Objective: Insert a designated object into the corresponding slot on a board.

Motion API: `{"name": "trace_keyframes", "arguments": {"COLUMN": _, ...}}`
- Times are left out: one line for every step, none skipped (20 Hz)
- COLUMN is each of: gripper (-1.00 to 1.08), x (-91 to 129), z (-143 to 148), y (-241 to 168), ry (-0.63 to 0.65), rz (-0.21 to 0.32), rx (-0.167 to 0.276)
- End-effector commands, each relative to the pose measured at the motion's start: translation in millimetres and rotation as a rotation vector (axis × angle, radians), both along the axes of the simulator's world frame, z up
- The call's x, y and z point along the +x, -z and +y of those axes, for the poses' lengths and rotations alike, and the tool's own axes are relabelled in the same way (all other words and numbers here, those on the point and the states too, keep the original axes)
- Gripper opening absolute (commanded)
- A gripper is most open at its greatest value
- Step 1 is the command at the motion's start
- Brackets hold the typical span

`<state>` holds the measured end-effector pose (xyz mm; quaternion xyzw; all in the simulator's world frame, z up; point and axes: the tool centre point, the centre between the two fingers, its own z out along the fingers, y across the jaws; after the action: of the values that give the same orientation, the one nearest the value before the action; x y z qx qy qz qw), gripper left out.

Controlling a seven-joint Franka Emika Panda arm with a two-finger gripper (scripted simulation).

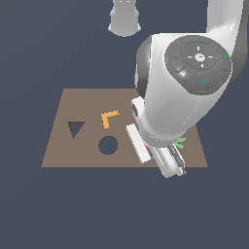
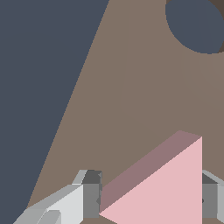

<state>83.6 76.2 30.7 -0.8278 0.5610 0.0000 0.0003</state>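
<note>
Presently the end effector [image 2: 146, 197] holds the pink triangle [image 2: 168, 188] above the board [image 1: 58, 146], fingers [image 2: 89, 194] flanking it. Round hole [image 1: 108, 145], triangular slot [image 1: 76, 129] and orange L [image 1: 109, 118] lie apart; green piece [image 1: 180, 143] adjacent.

Bare board [image 1: 87, 99] surrounds the slot [image 1: 76, 129]; an orange L-piece [image 1: 109, 118] lies near it.

Glossy white plastic-looking arm [image 1: 180, 97]; matt, smooth brown board [image 1: 63, 146]; solid, shaded pale-pink triangle piece [image 2: 170, 188]; dull grey fingers [image 2: 89, 197]; matt orange L piece [image 1: 109, 118].
</note>
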Motion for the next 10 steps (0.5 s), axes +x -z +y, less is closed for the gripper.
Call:
{"name": "trace_keyframes", "arguments": {"gripper": -1.00, "x": -4, "z": -2, "y": 0, "ry": -0.029, "rz": 0.000, "rx": 0.000}}
{"name": "trace_keyframes", "arguments": {"gripper": -1.00, "x": -6, "z": -3, "y": 0, "ry": -0.043, "rz": 0.000, "rx": 0.000}}
{"name": "trace_keyframes", "arguments": {"gripper": -1.00, "x": -9, "z": -4, "y": -1, "ry": -0.059, "rz": 0.000, "rx": 0.000}}
{"name": "trace_keyframes", "arguments": {"gripper": -1.00, "x": -11, "z": -5, "y": -1, "ry": -0.076, "rz": 0.000, "rx": 0.000}}
{"name": "trace_keyframes", "arguments": {"gripper": -1.00, "x": -14, "z": -7, "y": -1, "ry": -0.094, "rz": 0.000, "rx": 0.000}}
{"name": "trace_keyframes", "arguments": {"gripper": -1.00, "x": -17, "z": -8, "y": -1, "ry": -0.114, "rz": 0.000, "rx": 0.000}}
{"name": "trace_keyframes", "arguments": {"gripper": -1.00, "x": -20, "z": -10, "y": -1, "ry": -0.134, "rz": 0.000, "rx": 0.000}}
{"name": "trace_keyframes", "arguments": {"gripper": -1.00, "x": -23, "z": -12, "y": -1, "ry": -0.156, "rz": 0.000, "rx": 0.000}}
{"name": "trace_keyframes", "arguments": {"gripper": -1.00, "x": -26, "z": -14, "y": -1, "ry": -0.179, "rz": 0.000, "rx": 0.000}}
{"name": "trace_keyframes", "arguments": {"gripper": -1.00, "x": -29, "z": -16, "y": -1, "ry": -0.204, "rz": 0.000, "rx": 0.000}}
